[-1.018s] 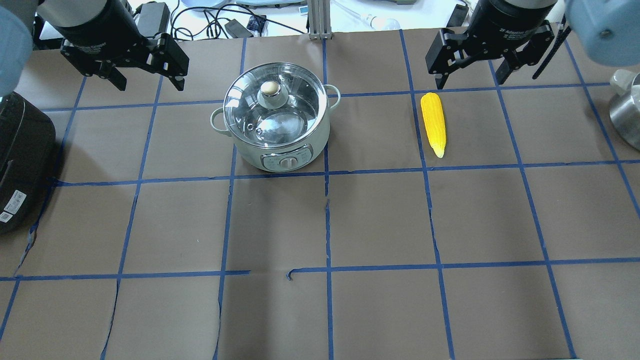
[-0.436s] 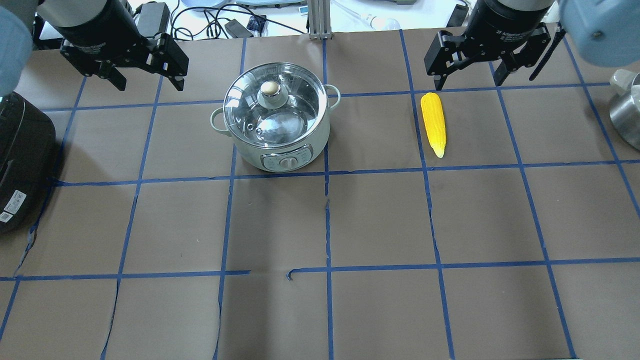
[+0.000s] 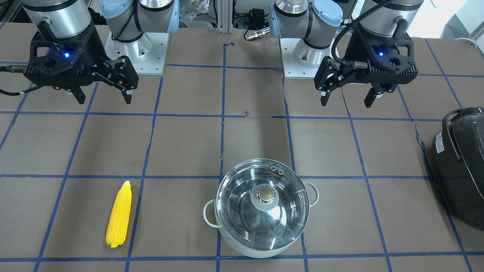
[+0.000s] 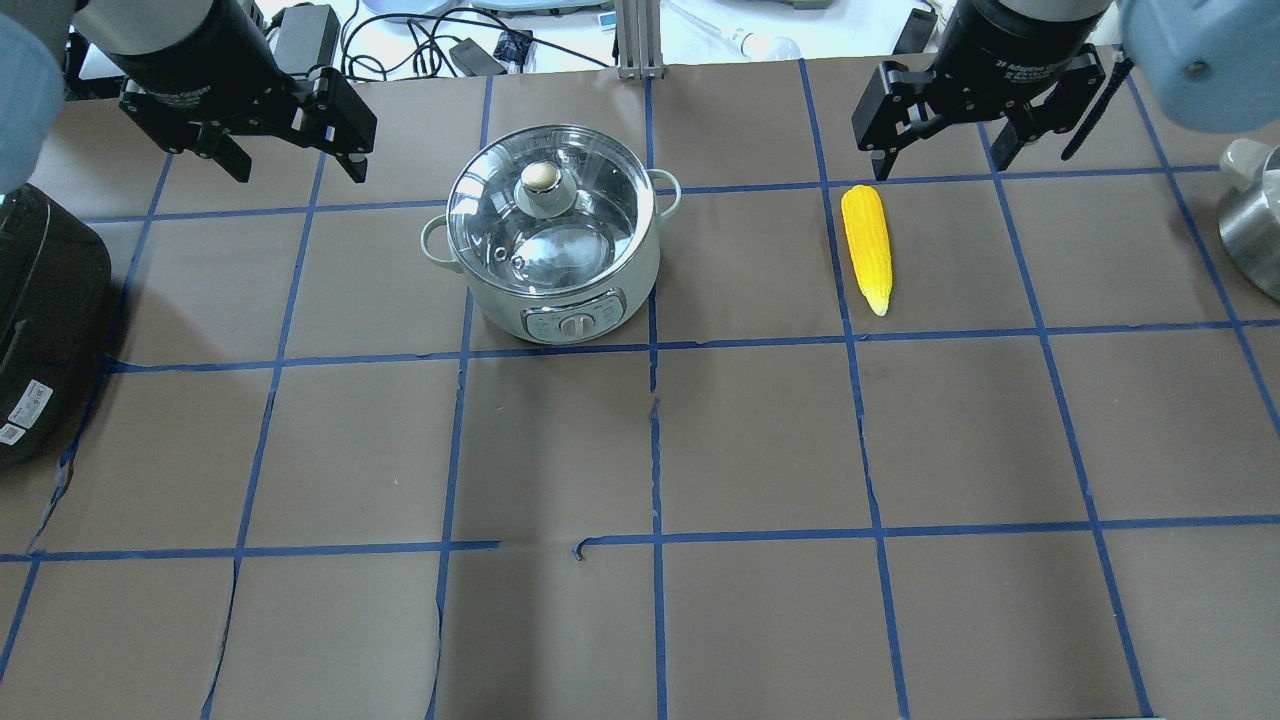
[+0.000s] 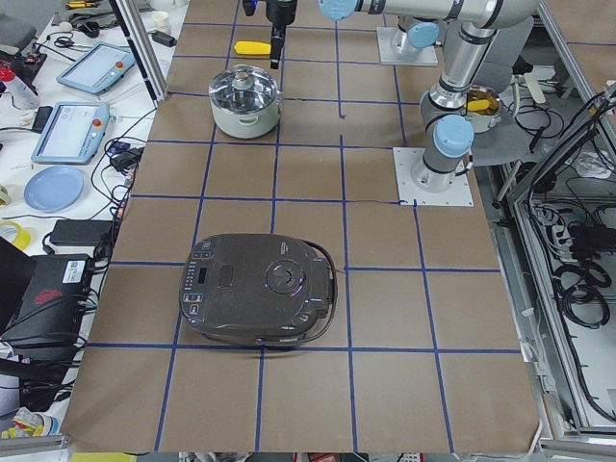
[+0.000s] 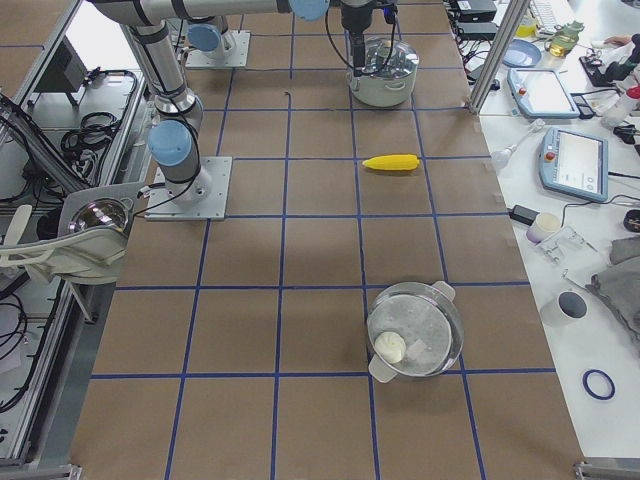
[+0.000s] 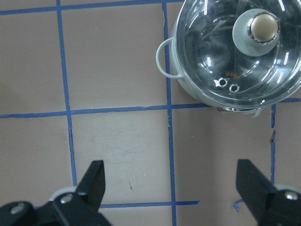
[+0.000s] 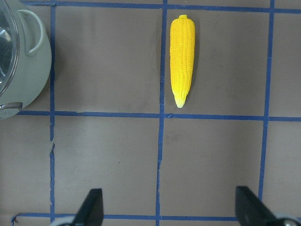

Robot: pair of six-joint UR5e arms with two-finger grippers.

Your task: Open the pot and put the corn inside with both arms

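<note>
Glass lid [image 4: 590, 215] worries me: my left gripper [image 4: 298, 168], spread and empty at upper left, could slip off its knob [image 4: 541, 178] atop the pot [image 4: 492, 292] left of centre. Right of centre the tapered corn [image 4: 866, 245] may roll from my right gripper [image 4: 940, 165], likewise spread and empty at upper right. Since the earlier frames only that gripper has shifted slightly; pot and corn have not.

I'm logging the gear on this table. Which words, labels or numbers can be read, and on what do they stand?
"2F Adaptive", the rest blurred: on the body of the right gripper, overhead view.
Left gripper: similar white print, too blurred to read.
Dark appliance: white stickers, too small to read.
Pot: front panel markings, unreadable.
Lid: a small orange mark, unreadable.
</note>
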